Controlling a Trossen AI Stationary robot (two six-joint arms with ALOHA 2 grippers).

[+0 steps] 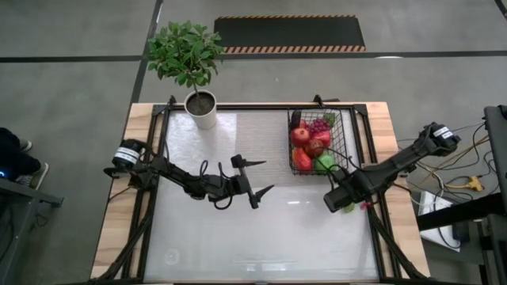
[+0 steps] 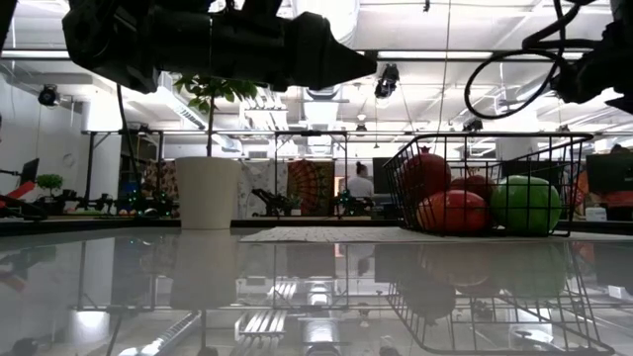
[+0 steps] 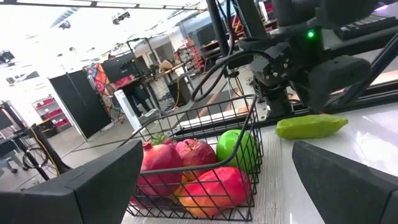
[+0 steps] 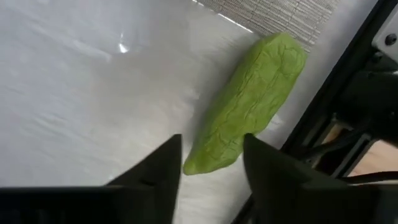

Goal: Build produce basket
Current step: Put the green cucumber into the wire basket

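The black wire basket (image 1: 345, 142) stands at the table's far right on a woven mat. It holds red fruits (image 3: 186, 158), a green apple (image 3: 236, 149) and purple grapes (image 1: 318, 125). A green cucumber (image 4: 252, 102) lies flat on the glossy table just in front of the basket's near right corner. My right gripper (image 4: 211, 155) points down over the cucumber, open, with a finger on either side of one of its ends. My left gripper (image 1: 268, 176) hangs level at mid-table, open wide and facing the basket with nothing between its fingers.
A white pot with a leafy plant (image 1: 202, 107) stands at the table's far edge, left of the basket. The black table frame rail (image 4: 336, 106) runs close beside the cucumber. The glossy table top (image 1: 238, 237) spreads toward the near edge.
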